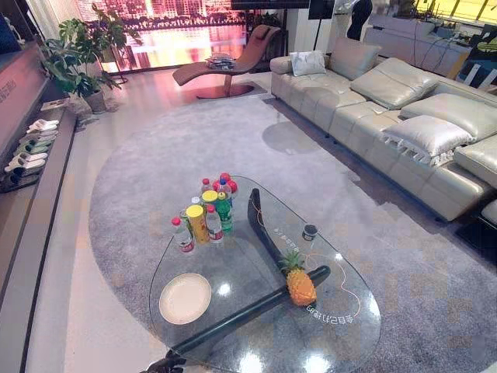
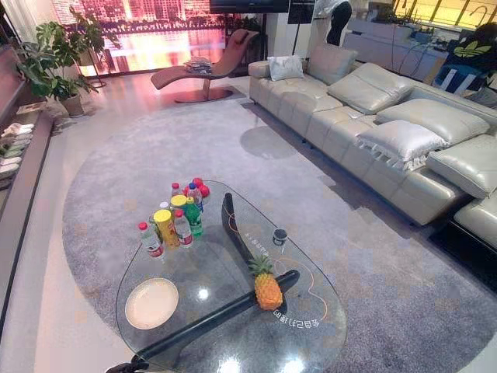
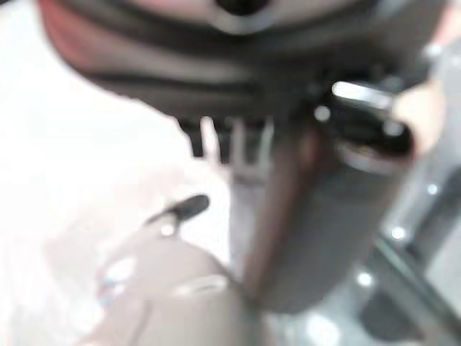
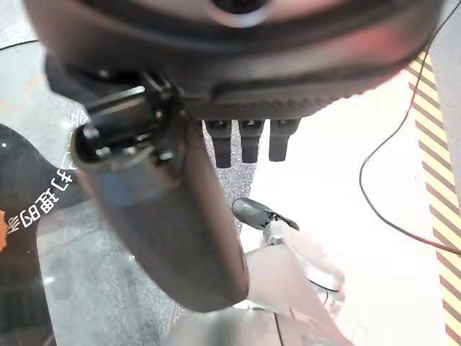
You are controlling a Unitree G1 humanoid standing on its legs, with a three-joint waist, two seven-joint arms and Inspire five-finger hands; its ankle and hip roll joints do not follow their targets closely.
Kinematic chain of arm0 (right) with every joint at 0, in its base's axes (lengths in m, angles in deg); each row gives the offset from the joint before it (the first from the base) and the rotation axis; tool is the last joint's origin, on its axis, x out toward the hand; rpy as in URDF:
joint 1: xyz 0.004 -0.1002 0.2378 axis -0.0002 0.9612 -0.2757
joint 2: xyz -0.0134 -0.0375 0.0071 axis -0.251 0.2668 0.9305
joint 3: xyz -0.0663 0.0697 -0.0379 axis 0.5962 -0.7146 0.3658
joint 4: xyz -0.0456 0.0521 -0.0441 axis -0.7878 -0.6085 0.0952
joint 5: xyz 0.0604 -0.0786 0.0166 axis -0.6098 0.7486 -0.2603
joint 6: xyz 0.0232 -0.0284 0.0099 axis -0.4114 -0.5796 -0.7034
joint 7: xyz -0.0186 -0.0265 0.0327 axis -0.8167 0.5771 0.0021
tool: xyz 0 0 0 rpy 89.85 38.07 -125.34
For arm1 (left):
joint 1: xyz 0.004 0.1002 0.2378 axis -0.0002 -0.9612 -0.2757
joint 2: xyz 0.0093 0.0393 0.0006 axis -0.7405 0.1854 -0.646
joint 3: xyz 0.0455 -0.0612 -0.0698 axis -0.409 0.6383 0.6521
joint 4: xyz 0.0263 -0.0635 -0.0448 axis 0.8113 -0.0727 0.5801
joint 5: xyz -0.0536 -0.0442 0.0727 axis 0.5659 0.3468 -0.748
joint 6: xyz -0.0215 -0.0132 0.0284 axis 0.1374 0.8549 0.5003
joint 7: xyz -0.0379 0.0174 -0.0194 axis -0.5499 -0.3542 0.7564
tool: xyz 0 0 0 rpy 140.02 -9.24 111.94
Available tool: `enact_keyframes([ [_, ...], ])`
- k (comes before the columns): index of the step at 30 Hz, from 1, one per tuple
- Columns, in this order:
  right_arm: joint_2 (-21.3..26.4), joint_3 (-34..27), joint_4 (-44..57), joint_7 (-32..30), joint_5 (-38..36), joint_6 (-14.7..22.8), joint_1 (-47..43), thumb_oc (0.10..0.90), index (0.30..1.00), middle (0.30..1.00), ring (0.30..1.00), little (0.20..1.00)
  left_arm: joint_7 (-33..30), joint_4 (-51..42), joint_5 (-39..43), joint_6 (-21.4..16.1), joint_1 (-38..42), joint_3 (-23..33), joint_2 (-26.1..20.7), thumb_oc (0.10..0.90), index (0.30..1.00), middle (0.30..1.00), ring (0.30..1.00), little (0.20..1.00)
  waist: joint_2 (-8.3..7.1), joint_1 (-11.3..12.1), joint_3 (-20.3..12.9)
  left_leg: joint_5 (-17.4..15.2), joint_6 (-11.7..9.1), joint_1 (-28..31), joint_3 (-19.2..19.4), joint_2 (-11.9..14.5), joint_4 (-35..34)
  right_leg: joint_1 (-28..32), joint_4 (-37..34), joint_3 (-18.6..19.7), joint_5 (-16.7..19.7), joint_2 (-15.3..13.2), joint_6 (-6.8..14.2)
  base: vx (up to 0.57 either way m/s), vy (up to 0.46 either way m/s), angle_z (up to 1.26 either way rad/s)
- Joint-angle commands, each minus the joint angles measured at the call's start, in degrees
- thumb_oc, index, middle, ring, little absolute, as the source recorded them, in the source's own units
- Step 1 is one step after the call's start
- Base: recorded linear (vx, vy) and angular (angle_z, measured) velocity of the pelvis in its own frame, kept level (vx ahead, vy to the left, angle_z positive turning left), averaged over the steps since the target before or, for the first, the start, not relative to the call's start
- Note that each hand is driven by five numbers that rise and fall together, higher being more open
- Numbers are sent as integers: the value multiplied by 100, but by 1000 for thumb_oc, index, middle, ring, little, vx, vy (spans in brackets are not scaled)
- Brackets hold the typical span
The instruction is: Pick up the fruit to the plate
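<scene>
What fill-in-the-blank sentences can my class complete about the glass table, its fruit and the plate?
The fruit on the glass table is a ____. The white plate is ____, with nothing on it. The plate lies to the robot's ____ of the fruit. The bottles stand at the table's ____ end, away from the robot.
Missing words: pineapple; empty; left; far.

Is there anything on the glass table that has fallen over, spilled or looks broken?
On the glass table the pineapple lies on its side, the bottles stand upright in a tight group, and the plate lies flat and empty. No spill or damage shows.
</scene>
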Motion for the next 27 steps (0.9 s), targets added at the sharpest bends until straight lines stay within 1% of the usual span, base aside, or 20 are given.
enact_keyframes([
  [1,19,-31,-424,12,-115,80,-420,800,900,900,900,900,159,358,69,-56,416,-102,109,800,900,900,900,900,109,166,274,25,-220,125,264,461,38,-82,7,-190,510,-384,241,-25,-4,-49],
  [3,26,-38,-414,14,-123,70,-418,800,900,900,900,900,122,338,-6,-173,439,-108,116,800,900,900,900,900,116,165,276,22,-221,128,272,461,38,-88,7,-188,512,-383,246,0,0,0],
  [7,32,-28,-406,6,-157,41,-434,800,900,900,900,900,35,297,58,-131,447,-140,97,800,900,900,900,900,124,161,269,26,-224,120,280,464,38,-103,7,-181,514,-388,247,0,0,0],
  [15,34,-121,-437,-146,-370,111,-415,800,900,900,900,900,55,329,68,-92,436,-120,90,800,900,900,900,900,120,152,280,23,-214,126,280,459,38,-98,7,-163,509,-377,236,0,0,0],
  [27,74,-218,-480,-204,-380,141,-420,800,900,900,900,900,56,347,20,-123,454,-147,69,800,900,900,900,900,94,146,270,2,-211,179,284,464,38,-40,7,-129,482,-351,233,0,0,0],
])
